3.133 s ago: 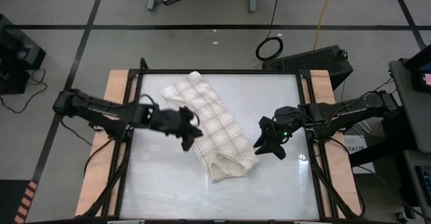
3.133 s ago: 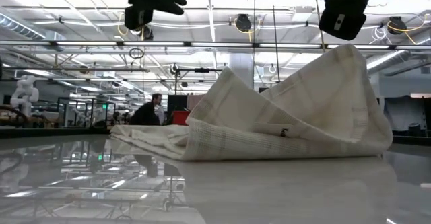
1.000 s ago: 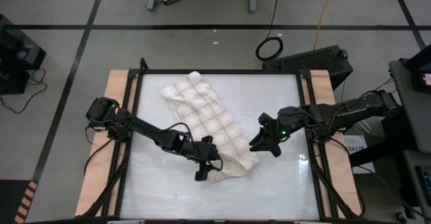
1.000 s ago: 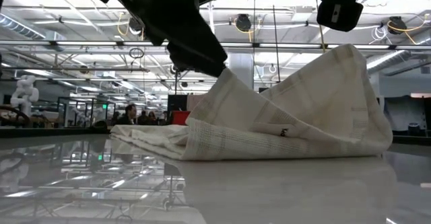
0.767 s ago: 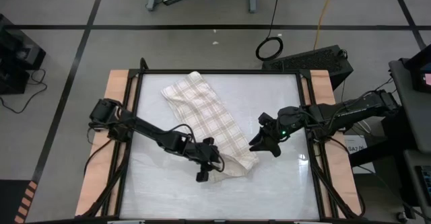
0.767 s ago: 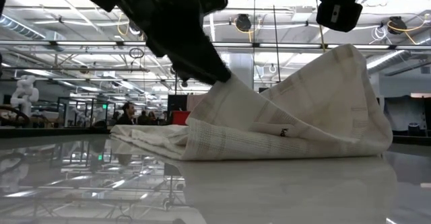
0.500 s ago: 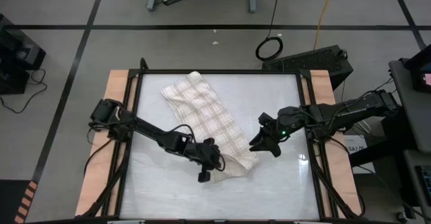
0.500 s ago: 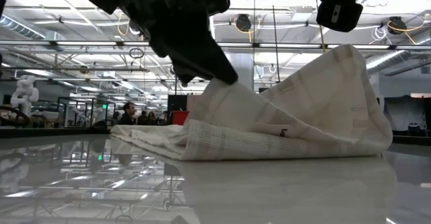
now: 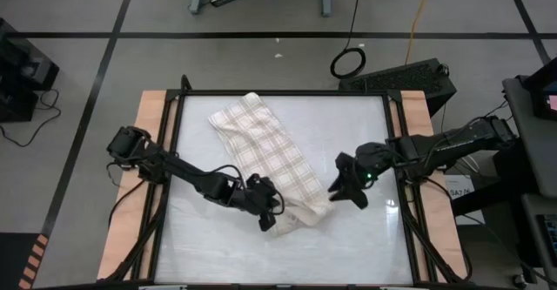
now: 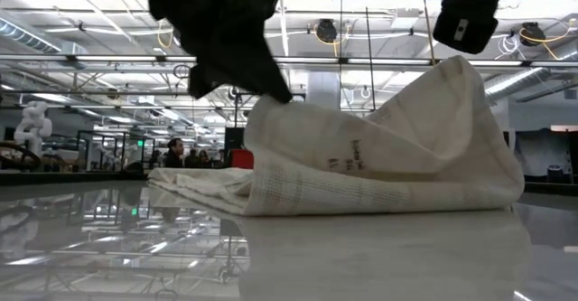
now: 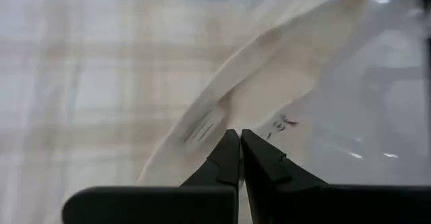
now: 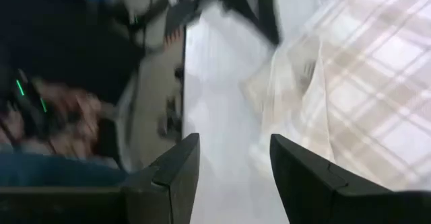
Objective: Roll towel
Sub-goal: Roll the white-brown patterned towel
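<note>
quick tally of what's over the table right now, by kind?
Towel: 1, towel
Tools: 2, left tool shut on the towel's near corner, right tool open beside the towel
Total: 3

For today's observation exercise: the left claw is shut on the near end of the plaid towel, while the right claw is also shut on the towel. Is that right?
Not quite. The left claw is indeed shut on the towel at its near end, but the right claw is open, hovering beside the towel without gripping it. The right wrist view shows its fingers spread apart.
</note>
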`<state>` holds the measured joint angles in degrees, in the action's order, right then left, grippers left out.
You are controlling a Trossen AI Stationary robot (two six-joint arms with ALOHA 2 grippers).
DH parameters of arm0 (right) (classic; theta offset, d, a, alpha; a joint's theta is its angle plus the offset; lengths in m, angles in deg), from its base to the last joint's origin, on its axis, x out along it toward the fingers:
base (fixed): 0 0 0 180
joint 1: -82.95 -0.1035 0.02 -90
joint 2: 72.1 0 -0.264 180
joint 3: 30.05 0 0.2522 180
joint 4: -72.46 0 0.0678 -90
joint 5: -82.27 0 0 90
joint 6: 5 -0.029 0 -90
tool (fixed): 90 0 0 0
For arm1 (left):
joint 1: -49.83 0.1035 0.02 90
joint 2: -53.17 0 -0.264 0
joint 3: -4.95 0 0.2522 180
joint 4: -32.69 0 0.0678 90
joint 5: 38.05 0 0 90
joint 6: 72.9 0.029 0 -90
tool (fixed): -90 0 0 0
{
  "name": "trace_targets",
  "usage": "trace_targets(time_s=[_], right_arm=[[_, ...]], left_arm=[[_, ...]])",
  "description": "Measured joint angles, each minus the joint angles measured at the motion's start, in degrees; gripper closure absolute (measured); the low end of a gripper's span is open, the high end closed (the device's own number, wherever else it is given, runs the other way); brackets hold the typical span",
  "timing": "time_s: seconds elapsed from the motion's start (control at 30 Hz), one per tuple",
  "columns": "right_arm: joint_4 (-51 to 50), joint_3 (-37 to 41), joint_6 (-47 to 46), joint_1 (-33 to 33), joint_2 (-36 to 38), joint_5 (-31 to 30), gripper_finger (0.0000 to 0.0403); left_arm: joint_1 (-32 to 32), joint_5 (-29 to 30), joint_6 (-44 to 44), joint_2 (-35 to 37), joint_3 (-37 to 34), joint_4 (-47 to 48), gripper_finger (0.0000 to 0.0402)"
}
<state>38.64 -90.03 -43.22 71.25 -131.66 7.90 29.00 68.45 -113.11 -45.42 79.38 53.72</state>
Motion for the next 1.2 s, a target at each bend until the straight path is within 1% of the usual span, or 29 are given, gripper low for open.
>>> trace_targets(time_s=[0.07,0.13,0.27,0.33,0.37,0.43,0.47,0.53,0.6,0.67,0.77,0.83,0.9,1.1,1.2], right_arm=[[-2.80,0.00,5.71,-1.61,-0.01,0.17,0.0232],[-4.95,0.00,12.03,-3.43,-0.37,-0.39,0.0232],[-5.49,0.00,21.21,-6.50,-2.09,-4.47,0.0232],[-4.43,0.00,23.78,-7.45,-3.66,-8.00,0.0231],[-3.73,0.00,24.21,-7.77,-4.71,-10.70,0.0231],[-2.62,0.00,23.91,-7.88,-6.90,-14.89,0.0225],[-2.19,0.00,23.41,-7.59,-7.90,-15.79,0.0220],[-1.08,0.00,22.76,-6.23,-10.12,-15.48,0.0203],[-0.24,0.00,21.92,-4.80,-11.94,-13.30,0.0183],[0.77,0.00,21.77,-4.07,-12.99,-12.73,0.0163],[1.43,0.00,22.06,-3.89,-13.78,-11.35,0.0147],[1.49,0.00,22.51,-3.89,-14.47,-9.55,0.0146],[1.39,0.00,22.90,-3.95,-15.33,-9.12,0.0152],[2.22,0.00,24.13,-4.05,-17.26,-12.20,0.0177],[2.83,0.00,24.15,-3.71,-17.76,-11.68,0.0180]], left_arm=[[-0.31,2.50,-3.16,0.00,0.00,2.47,0.0393],[-0.28,3.96,-4.41,0.00,0.00,4.18,0.0392],[0.29,6.12,-4.41,0.02,-0.02,5.96,0.0392],[0.61,6.26,-4.41,0.02,-0.02,6.26,0.0391],[0.73,6.26,-4.41,0.02,-0.02,6.27,0.0391],[0.94,6.26,-4.41,0.02,-0.02,6.19,0.0391],[0.95,6.26,-4.41,0.02,-0.02,6.22,0.0391],[0.95,6.26,-4.41,0.02,-0.02,6.21,0.0391],[0.95,6.26,-4.50,0.02,-0.02,6.21,0.0391],[0.95,6.26,-4.45,0.02,-0.02,6.21,0.0391],[0.93,6.26,-4.45,0.02,-0.02,6.21,0.0390],[0.95,6.27,-4.37,0.02,-0.02,6.21,0.0390],[0.95,6.27,-4.37,0.02,-0.02,6.21,0.0390],[0.95,6.29,-3.97,0.02,-0.02,6.27,0.0390],[0.95,6.29,-3.95,0.02,-0.02,6.30,0.0390]])
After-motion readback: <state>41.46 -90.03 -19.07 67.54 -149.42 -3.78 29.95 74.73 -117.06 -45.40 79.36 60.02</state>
